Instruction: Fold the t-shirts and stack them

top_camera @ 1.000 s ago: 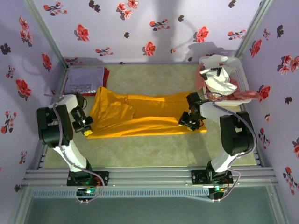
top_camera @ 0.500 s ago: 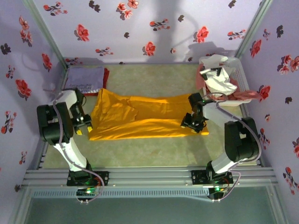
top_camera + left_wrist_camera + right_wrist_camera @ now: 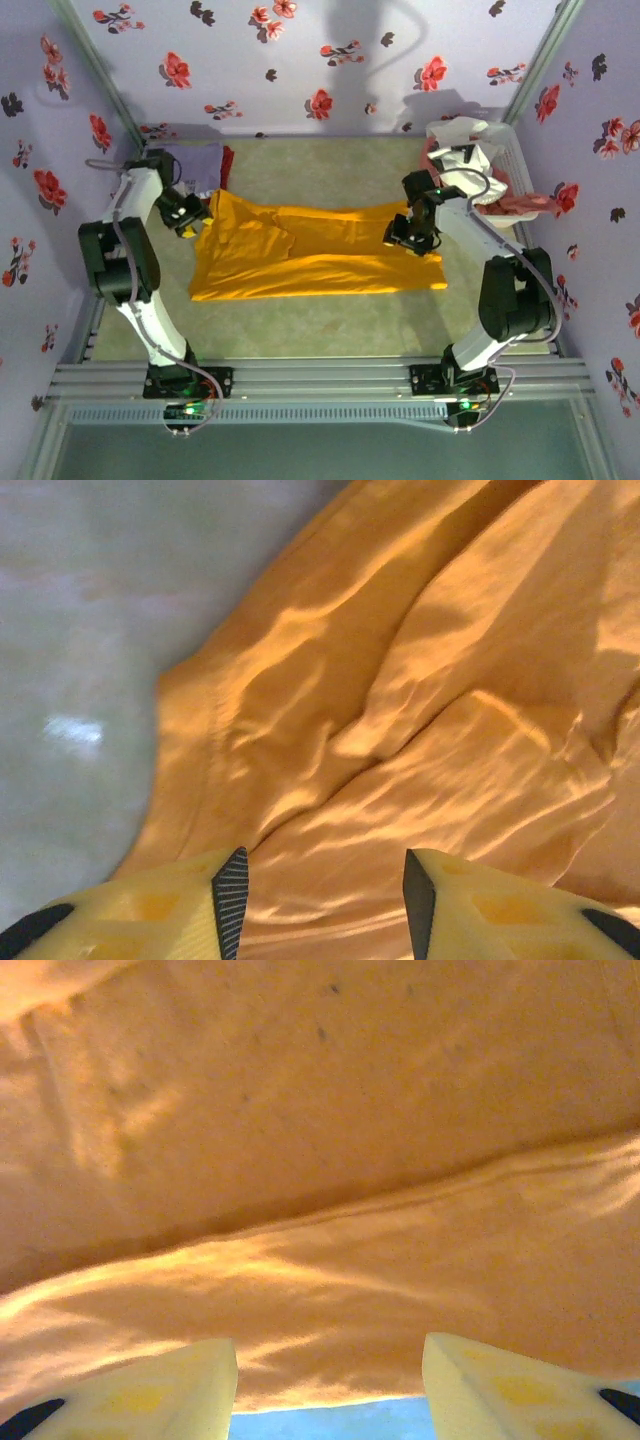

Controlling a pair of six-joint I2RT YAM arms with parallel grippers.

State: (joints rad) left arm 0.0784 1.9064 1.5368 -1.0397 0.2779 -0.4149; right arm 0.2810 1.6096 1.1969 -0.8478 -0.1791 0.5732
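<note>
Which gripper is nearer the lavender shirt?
Left. The left gripper is at the orange shirt's back-left corner, just in front of the lavender shirt. The right gripper is over the orange shirt's right end, across the table.

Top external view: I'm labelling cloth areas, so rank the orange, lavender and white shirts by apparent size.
1. orange shirt, spread out, clearly largest.
2. white shirt, crumpled, and lavender shirt, folded and partly covered: too alike to rank.

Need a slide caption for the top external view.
Left claw and right claw, both open, hover at opposite ends of the laid-out orange t-shirt.
</note>
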